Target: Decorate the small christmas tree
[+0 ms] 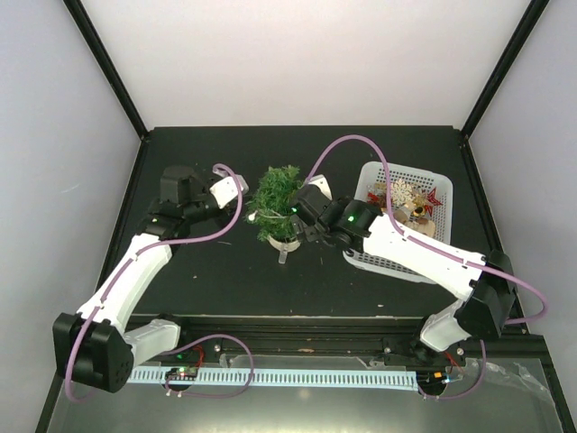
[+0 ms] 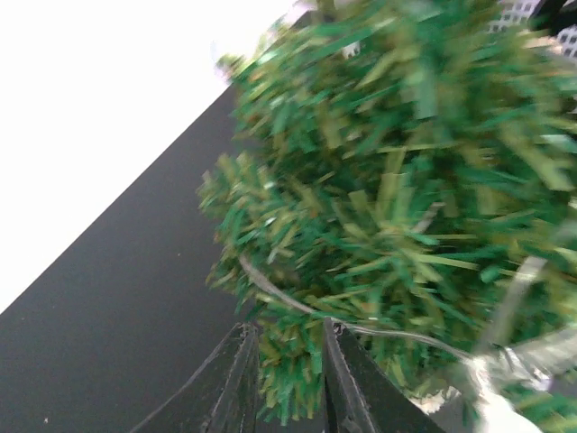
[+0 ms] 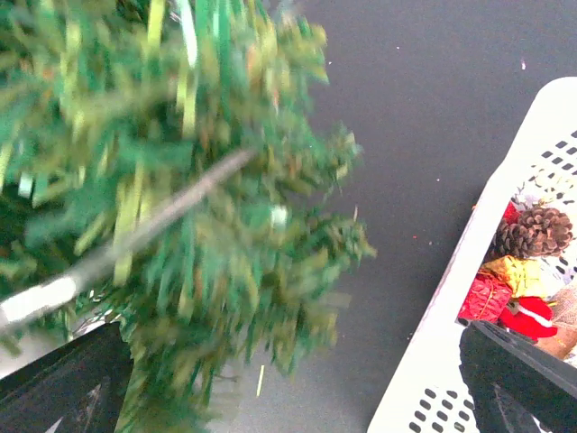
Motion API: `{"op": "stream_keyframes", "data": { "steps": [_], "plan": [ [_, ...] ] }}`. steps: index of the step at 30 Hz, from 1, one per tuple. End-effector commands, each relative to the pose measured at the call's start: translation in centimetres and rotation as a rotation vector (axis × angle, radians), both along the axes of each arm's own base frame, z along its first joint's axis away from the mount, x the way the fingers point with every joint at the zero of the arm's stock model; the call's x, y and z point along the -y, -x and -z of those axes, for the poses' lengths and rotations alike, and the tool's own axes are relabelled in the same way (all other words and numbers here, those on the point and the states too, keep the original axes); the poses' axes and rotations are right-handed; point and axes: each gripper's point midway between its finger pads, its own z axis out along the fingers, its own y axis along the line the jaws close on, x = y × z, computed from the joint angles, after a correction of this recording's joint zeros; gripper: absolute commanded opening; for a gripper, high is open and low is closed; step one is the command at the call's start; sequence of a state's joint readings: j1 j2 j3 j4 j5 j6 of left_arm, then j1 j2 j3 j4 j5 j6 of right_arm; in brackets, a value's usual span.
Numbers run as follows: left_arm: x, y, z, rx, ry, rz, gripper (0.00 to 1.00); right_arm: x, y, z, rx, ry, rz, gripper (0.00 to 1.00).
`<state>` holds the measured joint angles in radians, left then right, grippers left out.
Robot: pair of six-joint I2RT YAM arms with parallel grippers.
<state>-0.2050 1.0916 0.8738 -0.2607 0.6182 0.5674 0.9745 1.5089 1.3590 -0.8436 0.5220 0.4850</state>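
A matte black table point(image 1: 225, 280) with a few tiny specks on it fills the space. Behind it stands a plain white back wall point(image 1: 297, 54), brightly and evenly lit. Pale grey side walls point(image 1: 54, 180) close it in, with slim black posts point(image 1: 105, 68) at the corners. A pale slotted strip point(image 1: 297, 376) runs along the near edge.

Light: bright and even from overhead; the white walls point(image 1: 54, 135) glow.
Shadows: soft and faint on the dark bench point(image 1: 198, 280).
Glare: the left wrist view blows out to pure white at upper left.
Blur: the small christmas tree point(image 2: 406, 225) smears in both wrist views; the white basket point(image 3: 451, 361) stays fairly crisp.
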Motion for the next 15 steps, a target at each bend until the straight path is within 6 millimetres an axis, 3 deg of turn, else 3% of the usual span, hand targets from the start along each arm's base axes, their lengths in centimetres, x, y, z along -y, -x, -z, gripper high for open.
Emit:
{"op": "stream_keyframes", "data": {
  "steps": [1,5,9,15],
  "plan": [
    [-0.2,-2.1,0.2,0.071,-0.06,-0.053,0.22,-0.4,0.0,-2.1,0.03,-0.066,-0.019,1.0],
    [-1.1,-3.6,0.0,0.077,-0.077,-0.136,0.23,-0.2,0.1,-2.5,0.033,-0.076,-0.018,1.0],
    [-1.1,-3.6,-0.1,0.075,-0.077,-0.147,0.25,-0.3,0.2,-2.5,0.029,-0.08,-0.023,1.0],
    [-0.9,-3.1,0.4,0.052,-0.068,-0.137,0.48,-0.1,0.3,-2.8,0.034,-0.09,-0.018,1.0]
  ]
}}
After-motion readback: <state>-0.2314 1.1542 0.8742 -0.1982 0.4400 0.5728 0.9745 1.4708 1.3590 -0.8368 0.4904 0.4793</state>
